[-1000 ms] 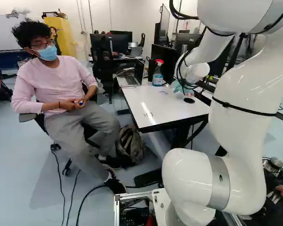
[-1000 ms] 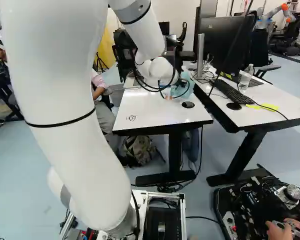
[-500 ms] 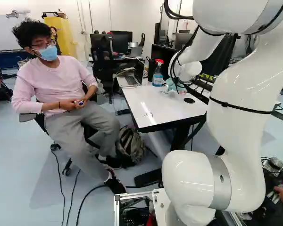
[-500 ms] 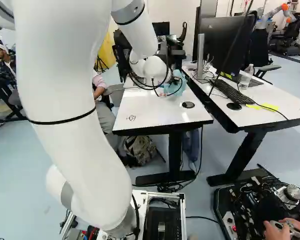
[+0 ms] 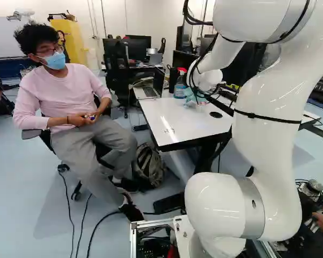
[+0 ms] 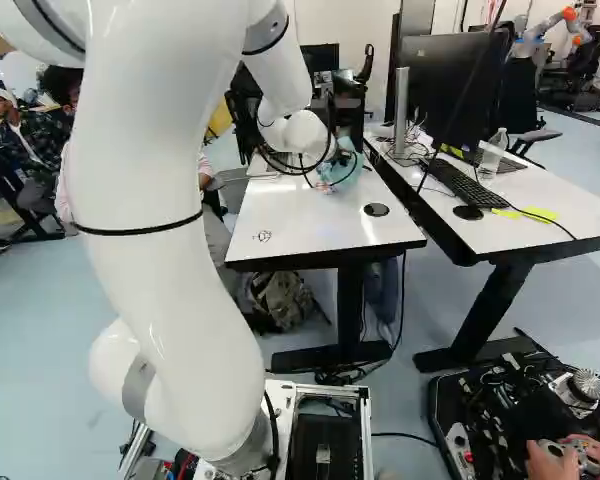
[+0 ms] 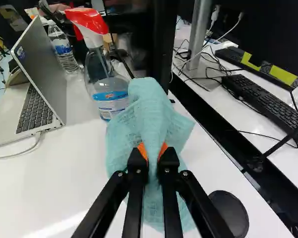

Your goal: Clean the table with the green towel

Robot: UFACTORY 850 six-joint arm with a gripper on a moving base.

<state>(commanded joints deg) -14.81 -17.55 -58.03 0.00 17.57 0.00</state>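
Pinching green towel (image 7: 151, 109) between claw's (image 6: 323, 186) orange pads (image 7: 163, 148) — fanned ahead, beneath.

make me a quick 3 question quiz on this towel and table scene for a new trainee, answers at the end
1. Fill in: the gripper is shut on the ____.
2. True or false: the laptop on the white table stands open.
3. Multiple choice: the spray bottle has a trigger head that is (a) yellow, (b) red, (c) black.

Key: 1. green towel; 2. true; 3. b
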